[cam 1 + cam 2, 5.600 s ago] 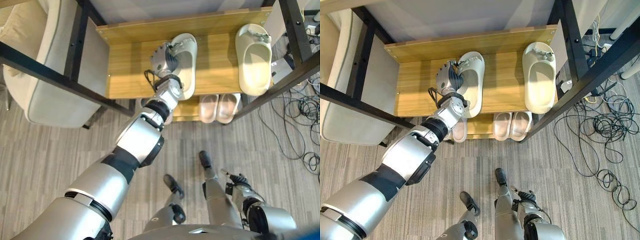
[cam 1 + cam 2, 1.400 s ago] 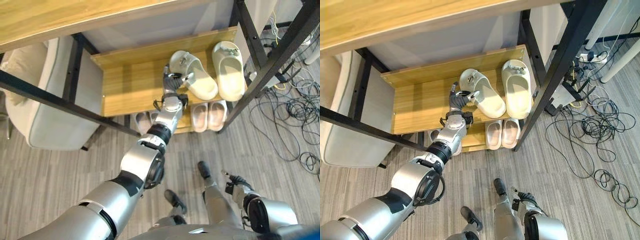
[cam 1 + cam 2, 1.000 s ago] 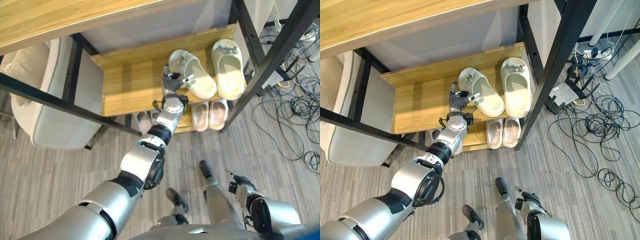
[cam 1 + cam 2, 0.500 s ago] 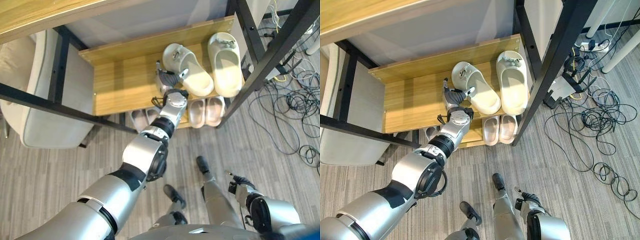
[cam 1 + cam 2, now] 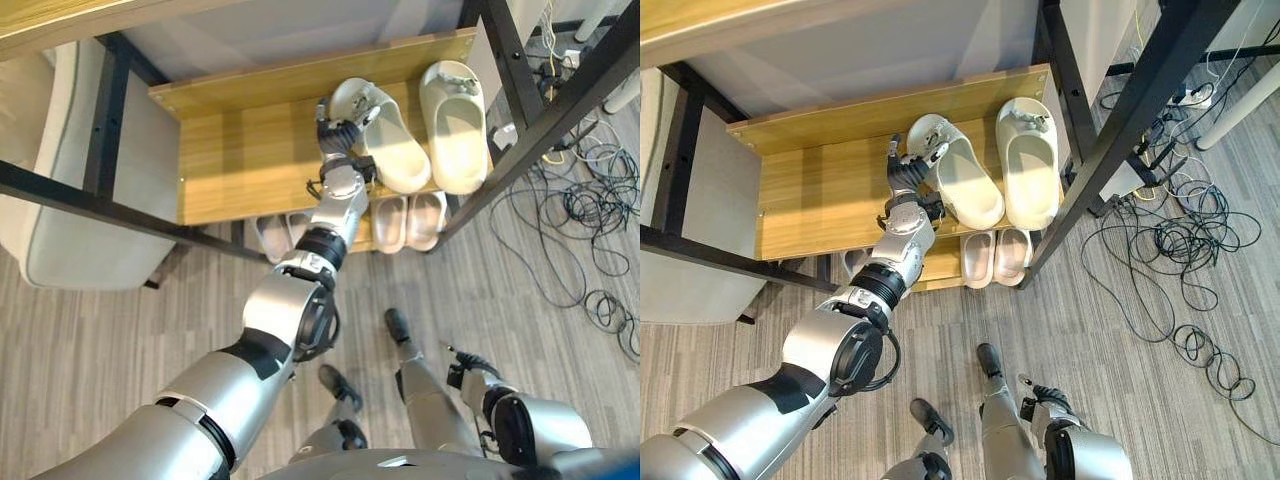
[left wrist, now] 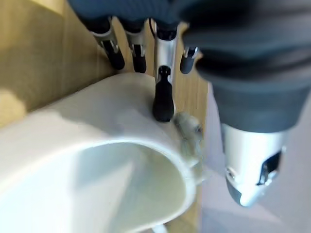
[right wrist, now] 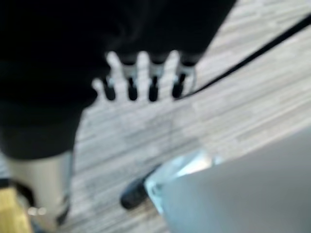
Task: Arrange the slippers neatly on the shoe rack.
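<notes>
The left hand (image 5: 338, 135), fingers relaxed, has slid up to the angled slipper's (image 5: 962, 182) toe end. Apparently it is nudging it square with its mate (image 5: 1030, 162) on the rack (image 5: 240, 160).

Two cream slippers (image 5: 455, 125) on top; four pale slippers (image 5: 405, 222) below.

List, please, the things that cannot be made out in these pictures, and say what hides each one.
- Lower shelf pairs: eye views, the top shelf covers their far ends.
- Tilted slipper: the left hand covers part of its near edge; in the left wrist view the picture's edge cuts it off.
- Right hand: right wrist view, blurred, so its finer detail is unclear.
- Charms on the straight slipper: too small to identify.
</notes>
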{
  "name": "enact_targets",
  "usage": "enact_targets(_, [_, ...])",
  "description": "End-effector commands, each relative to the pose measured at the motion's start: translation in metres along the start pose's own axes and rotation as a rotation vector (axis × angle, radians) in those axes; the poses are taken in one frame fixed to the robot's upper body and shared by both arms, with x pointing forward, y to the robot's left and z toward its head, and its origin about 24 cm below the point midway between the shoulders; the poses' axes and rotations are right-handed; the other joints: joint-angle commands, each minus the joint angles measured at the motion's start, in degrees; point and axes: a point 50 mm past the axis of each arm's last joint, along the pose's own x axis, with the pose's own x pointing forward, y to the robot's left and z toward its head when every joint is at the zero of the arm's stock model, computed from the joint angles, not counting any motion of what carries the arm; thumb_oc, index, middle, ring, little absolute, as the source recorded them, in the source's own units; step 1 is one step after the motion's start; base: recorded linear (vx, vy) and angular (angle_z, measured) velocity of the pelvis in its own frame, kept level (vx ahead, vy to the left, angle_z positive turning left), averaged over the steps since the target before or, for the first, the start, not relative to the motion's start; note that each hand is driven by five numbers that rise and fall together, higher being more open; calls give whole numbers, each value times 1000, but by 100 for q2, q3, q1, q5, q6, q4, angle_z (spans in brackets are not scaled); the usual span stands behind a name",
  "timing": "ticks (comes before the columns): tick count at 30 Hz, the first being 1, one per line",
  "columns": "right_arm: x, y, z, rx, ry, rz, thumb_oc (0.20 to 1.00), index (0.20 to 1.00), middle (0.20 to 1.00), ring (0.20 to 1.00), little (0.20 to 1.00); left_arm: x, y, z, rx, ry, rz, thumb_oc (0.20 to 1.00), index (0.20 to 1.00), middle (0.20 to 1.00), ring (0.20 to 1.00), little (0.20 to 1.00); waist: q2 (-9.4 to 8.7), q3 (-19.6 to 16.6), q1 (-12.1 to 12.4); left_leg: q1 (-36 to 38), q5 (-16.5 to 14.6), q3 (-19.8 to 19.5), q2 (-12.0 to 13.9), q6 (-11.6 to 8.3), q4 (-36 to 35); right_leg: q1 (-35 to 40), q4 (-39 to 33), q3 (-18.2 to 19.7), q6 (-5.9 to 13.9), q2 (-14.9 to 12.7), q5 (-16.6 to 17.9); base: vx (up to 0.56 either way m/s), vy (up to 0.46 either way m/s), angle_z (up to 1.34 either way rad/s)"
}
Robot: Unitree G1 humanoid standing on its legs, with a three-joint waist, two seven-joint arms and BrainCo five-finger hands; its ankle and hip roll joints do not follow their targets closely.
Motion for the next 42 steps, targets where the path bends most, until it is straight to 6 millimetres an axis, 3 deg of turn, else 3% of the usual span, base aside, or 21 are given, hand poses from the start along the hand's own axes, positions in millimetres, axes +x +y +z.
enact_targets(1, [3, -14, 7, -22, 3, -42, 1000, 1000, 1000, 1000, 1000, -28, -69, -1, -172, 45, -255, 1000, 1000, 1000, 1000, 1000, 531, 152, 52, 672, -375, -602, 511, -524, 19, 27, 329, -177, -306, 528, -68, -60, -43, -3])
enact_targets(2, [3, -15, 9, -20, 2, -44, 1000, 1000, 1000, 1000, 1000, -29, -67, -2, -200, 55, -269, 1000, 1000, 1000, 1000, 1000, 494, 164, 44, 618, -222, -601, 516, -523, 19, 0, 294, -135, -316, 534, 93, 0, 0, 0])
enact_targets(5, [3, -16, 7, -19, 5, -48, 1000, 1000, 1000, 1000, 1000, -33, -68, -7, -271, 90, -306, 1000, 1000, 1000, 1000, 1000, 542, 132, 83, 716, -384, -623, 523, -529, 19, 91, 343, -218, -295, 519, -98, 8, 4, -1])
enact_targets(7, [3, -15, 8, -14, 0, -36, 1000, 1000, 1000, 1000, 1000, -36, -68, -12, -340, 128, -348, 1000, 1000, 1000, 1000, 1000, 493, 130, 73, 720, -259, -619, 500, -520, 19, 138, 319, -173, -308, 534, 43, -34, -16, 0])
enact_targets(13, [3, -14, 1, -3, 19, -33, 1000, 1000, 1000, 1000, 1000, -33, -63, -18, -282, 159, -254, 1000, 1000, 1000, 1000, 1000, 459, 161, 52, 715, -222, -670, 469, -477, 19, 124, 337, -227, -293, 506, 86, -18, 1, 1])
enact_targets(16, [1, -6, 5, 14, 14, -7, 1000, 1000, 1000, 1000, 1000, -25, -46, -15, -206, 94, -113, 1000, 1000, 1000, 1000, 1000, 416, 144, 36, 711, -220, -676, 451, -454, 19, 118, 312, -236, -292, 489, 123, 0, 0, 0])
enact_targets(20, [1, -7, 1, 11, 22, -8, 1000, 1000, 1000, 1000, 1000, -21, -43, -7, -257, 69, -96, 1000, 1000, 1000, 1000, 1000, 414, 166, 32, 727, -213, -683, 461, -448, 19, 143, 307, -250, -281, 486, 130, 0, 0, 0])
enact_targets(28, [1, -5, -2, 20, 35, -3, 1000, 1000, 1000, 1000, 1000, -35, -68, -9, -348, 128, -298, 1000, 1000, 1000, 1000, 1000, 416, 172, 86, 756, -180, -753, 460, -449, 19, 210, 388, -292, -273, 481, 64, -5, -4, 6])
enact_targets(35, [0, -1, -6, 7, 44, 1, 1000, 1000, 1000, 1000, 1000, -41, -79, -6, -395, 131, -328, 1000, 1000, 1000, 1000, 1000, 395, 140, 64, 728, -193, -724, 498, -454, 19, 55, 460, -262, -310, 541, 77, -5, -4, 2])
enact_targets(42, [0, -2, 4, 8, 20, -4, 1000, 1000, 1000, 1000, 1000, -46, -87, -11, -414, 161, -346, 1000, 1000, 1000, 1000, 1000, 439, 165, 5, 763, -224, -655, 503, -474, 19, 11, 506, -179, -317, 583, 60, 8, -8, -2])
